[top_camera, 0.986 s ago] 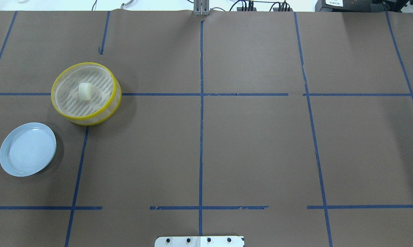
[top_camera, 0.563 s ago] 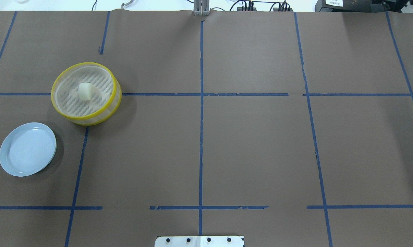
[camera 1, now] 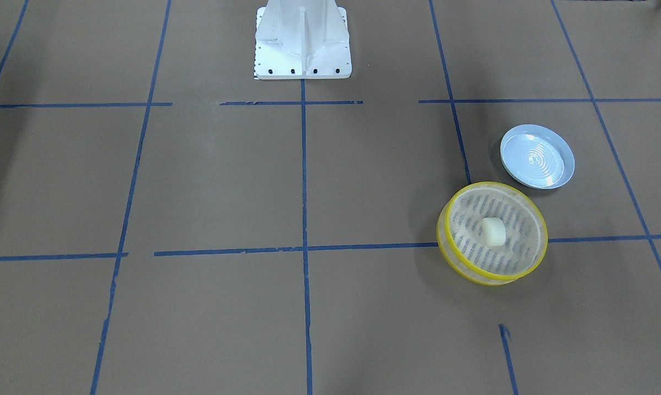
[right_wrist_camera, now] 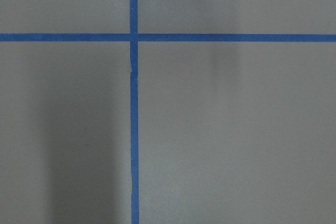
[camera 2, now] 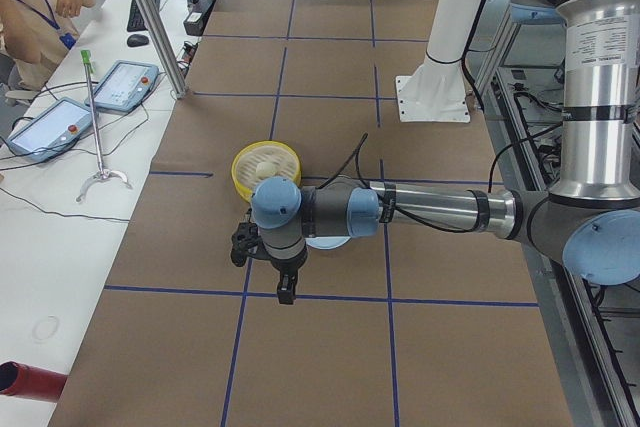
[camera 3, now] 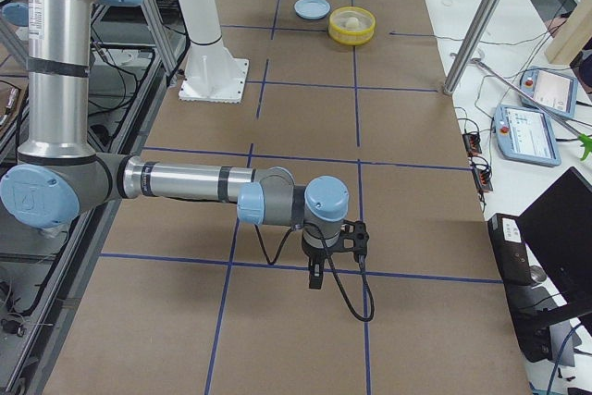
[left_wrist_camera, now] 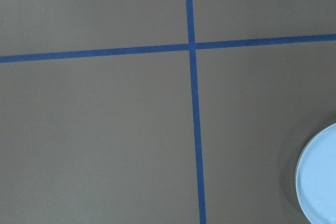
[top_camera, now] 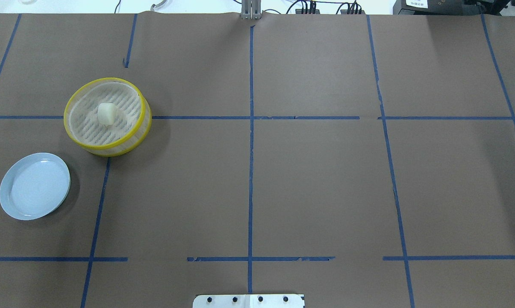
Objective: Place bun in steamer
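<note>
Item one, bun [top_camera: 106, 114]: a cream-white lump lying on the slotted floor of the steamer [top_camera: 105, 79], near the middle and touching no wall. Item two, steamer: a yellow-rimmed basket on the table [top_camera: 317, 184], on the robot's left side, set across a blue tape line. Item three, plate [top_camera: 34, 186]: pale blue, near the steamer, on the side closer to the robot. Item four, left gripper [camera 2: 285, 295]: it hangs pointing down over the table by the plate, whose edge shows in a corner of its wrist view. You see it only from the side, so you cannot tell how wide it stands, but it carries nothing. Item five, right gripper [camera 3: 315, 282]: it hangs over a tape crossing, well apart from the steamer, and its opening likewise cannot be told. Status, as you may judge it: the placement looks done, with the bun in the steamer and no gripper above it. Nothing appears left beyond parking the arms.
</note>
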`<control>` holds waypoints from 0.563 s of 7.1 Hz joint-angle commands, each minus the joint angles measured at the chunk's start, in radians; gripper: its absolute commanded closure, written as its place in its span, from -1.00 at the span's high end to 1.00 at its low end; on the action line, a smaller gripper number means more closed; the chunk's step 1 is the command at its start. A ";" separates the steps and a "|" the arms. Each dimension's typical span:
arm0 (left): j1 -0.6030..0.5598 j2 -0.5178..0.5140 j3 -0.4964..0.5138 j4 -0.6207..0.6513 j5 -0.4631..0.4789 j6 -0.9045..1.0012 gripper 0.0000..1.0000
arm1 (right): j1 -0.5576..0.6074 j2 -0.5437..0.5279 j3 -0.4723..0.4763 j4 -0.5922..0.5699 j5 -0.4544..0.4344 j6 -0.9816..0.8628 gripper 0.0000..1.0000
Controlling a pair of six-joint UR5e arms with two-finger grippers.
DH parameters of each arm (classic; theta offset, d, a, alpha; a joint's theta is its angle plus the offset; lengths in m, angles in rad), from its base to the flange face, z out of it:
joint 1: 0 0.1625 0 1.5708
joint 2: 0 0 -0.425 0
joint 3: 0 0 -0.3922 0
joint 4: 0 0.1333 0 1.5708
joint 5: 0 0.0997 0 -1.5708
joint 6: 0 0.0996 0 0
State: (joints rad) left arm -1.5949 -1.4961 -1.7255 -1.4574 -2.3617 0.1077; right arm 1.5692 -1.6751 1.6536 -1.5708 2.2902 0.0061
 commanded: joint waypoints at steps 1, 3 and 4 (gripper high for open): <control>0.001 -0.004 -0.002 -0.001 -0.001 -0.003 1.00 | 0.000 0.000 0.000 0.000 0.000 0.000 1.00; 0.004 -0.033 0.009 0.005 0.013 -0.002 1.00 | 0.000 0.000 0.000 0.000 0.000 0.000 1.00; 0.004 -0.041 0.010 0.003 0.013 -0.002 1.00 | 0.000 0.000 0.000 0.000 0.000 0.000 1.00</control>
State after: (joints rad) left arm -1.5916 -1.5239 -1.7182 -1.4542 -2.3511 0.1057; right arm 1.5693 -1.6751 1.6536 -1.5708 2.2902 0.0062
